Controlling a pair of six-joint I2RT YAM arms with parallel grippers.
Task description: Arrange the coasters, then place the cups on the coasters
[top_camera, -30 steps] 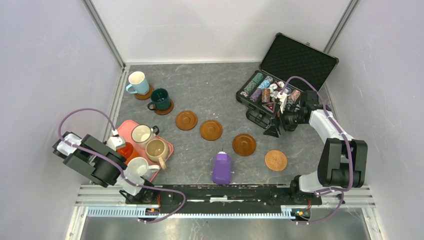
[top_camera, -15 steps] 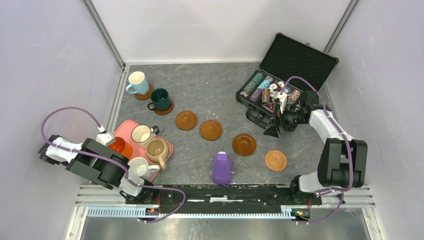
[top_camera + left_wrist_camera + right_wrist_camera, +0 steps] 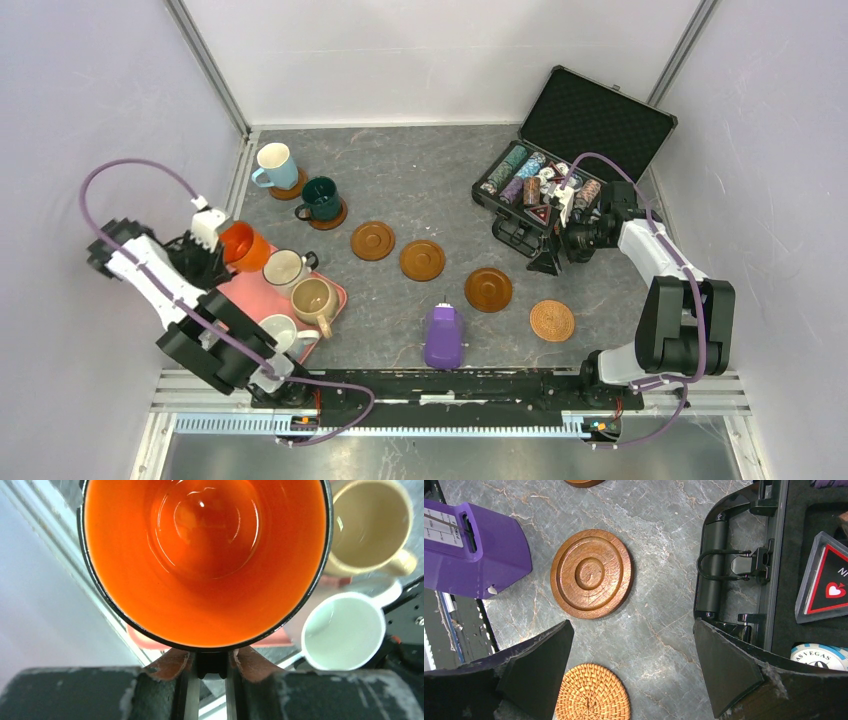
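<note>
While the left pincer (image 3: 212, 666) pinched the handle of the orange mug (image 3: 243, 246), the mug hung tipped in the air over the far left corner of the pink tray (image 3: 338, 293). The cream mug (image 3: 285, 268), beige mug (image 3: 314, 298) and white mug (image 3: 277, 333) sat on that tray. The light blue mug (image 3: 275, 165) and dark green mug (image 3: 322, 198) already stood on coasters near the counter's far left corner.

The step in hand looked like a carry to the nearest bare coaster (image 3: 373, 240), just beside the green mug. To do it well, the mug would need to pass above the cream mug and be brought upright. It should then come down square inside the coaster's raised rim, and the grip should let go only once the base sat flat. A handle pinch gives little hold against swing, so a slow carry seemed wise.

The left arm was close to the counter's left edge and the wall. Open room lay toward the middle, between the tray and the row of bare coasters. The purple device (image 3: 443, 336) stood near the front edge. The right pincer (image 3: 631, 645) hung spread wide and held nothing. It was beside the poker chip case (image 3: 590, 120), above a wooden coaster (image 3: 591, 573) and the woven coaster (image 3: 592, 692), well apart from that path.
</note>
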